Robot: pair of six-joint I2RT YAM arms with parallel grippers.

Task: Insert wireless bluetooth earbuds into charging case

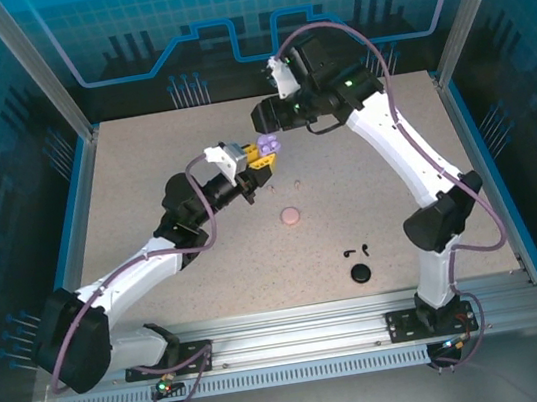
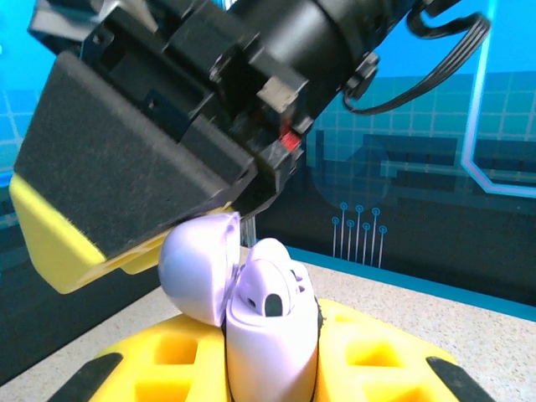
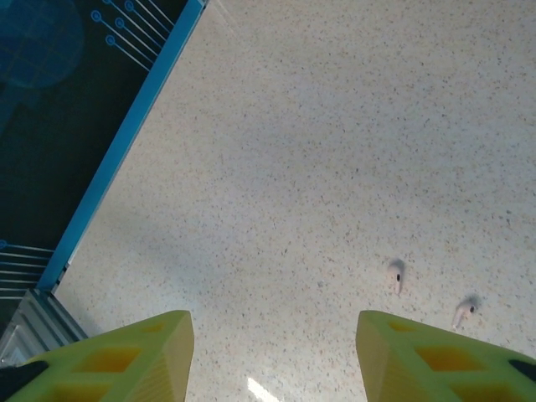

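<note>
The left gripper (image 2: pixel 268 368) is clenched on the open purple case (image 2: pixel 266 322), at mid-frame in the top view. The right gripper (image 3: pixel 273 331) hangs over the case, released. Two pink earbuds (image 3: pixel 396 275) lie on the table (image 3: pixel 335 126) at lower right, outside its jaws.

Crowded middle, open near edge.
From the pink case (image 1: pixel 292 216), your left gripper (image 1: pixel 262 154) with the purple case (image 1: pixel 267 145) blocks 12 o'clock; black earbuds (image 1: pixel 347 253) and black case (image 1: pixel 361 272) sit at 4 to 5; the table (image 1: pixel 136 190) is bare at 6 to 7.
</note>
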